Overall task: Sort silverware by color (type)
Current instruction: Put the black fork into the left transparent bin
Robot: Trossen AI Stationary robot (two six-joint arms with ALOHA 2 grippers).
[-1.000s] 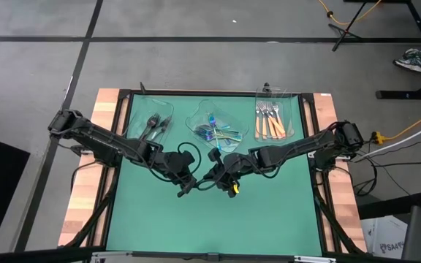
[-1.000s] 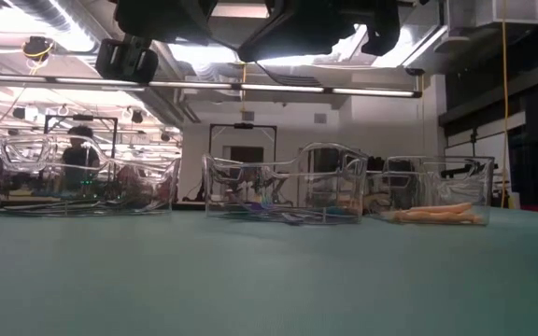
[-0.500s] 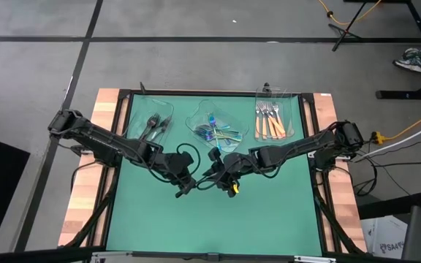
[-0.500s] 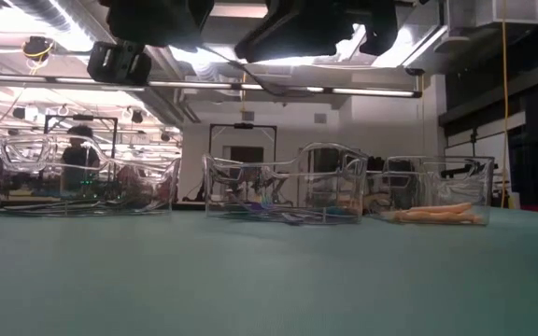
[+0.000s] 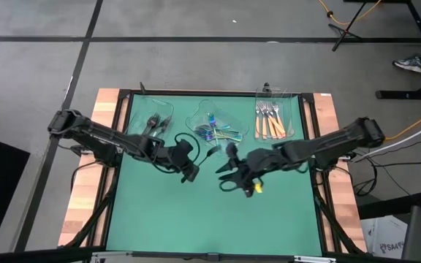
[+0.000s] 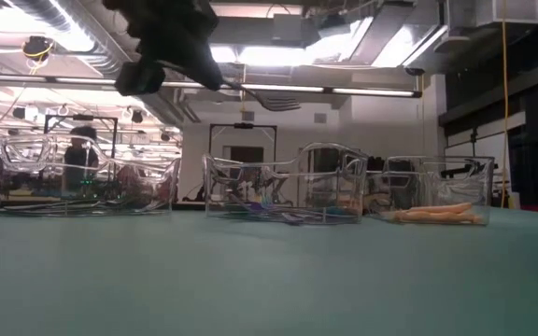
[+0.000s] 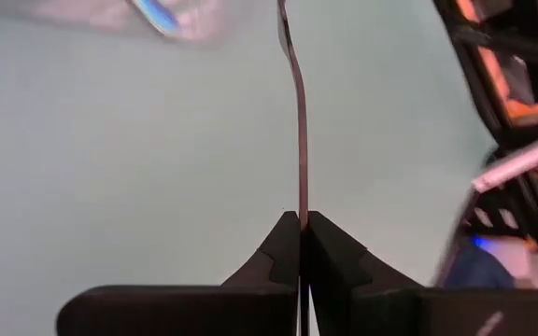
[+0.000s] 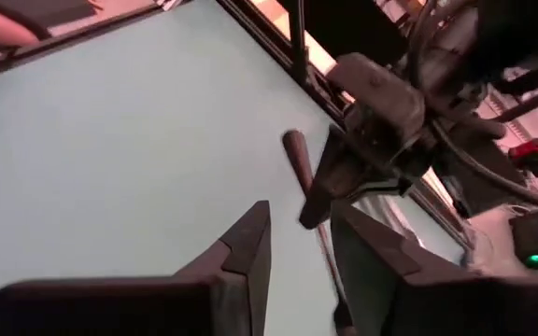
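A dark fork (image 6: 267, 96) from the silverware hangs high over the green mat, with my left gripper (image 5: 190, 172) shut on it. In the left wrist view the fork (image 7: 298, 112) shows edge-on, running out ahead of the fingertips. My right gripper (image 5: 226, 174) stands open to the right of it over the mat's middle, with nothing between its fingers (image 8: 250, 245). At the mat's far edge stand three clear trays: dark forks (image 5: 154, 126) on the left, iridescent pieces (image 5: 215, 132) in the middle, orange-handled forks (image 5: 270, 121) on the right. My left gripper pinches the fork's thin handle (image 7: 300, 201) between its two fingers, on its flat faces. The fork runs on along the fingers' line, its tines (image 6: 286, 101) toward the table's right. It is lifted clear of the mat and lies roughly level.
The three clear trays (image 6: 283, 191) stand in a row along the far edge. Wooden rails and black frame bars (image 5: 320, 139) border the mat on both sides. The near half of the green mat (image 5: 210, 219) is bare. A person (image 6: 80, 149) shows in the room beyond.
My right gripper has opened, let go of the fork, risen and drawn back toward the table's right edge. My left gripper keeps the fork and has turned, swinging it a little toward the far edge; in the low view the fork now shows, pointing right.
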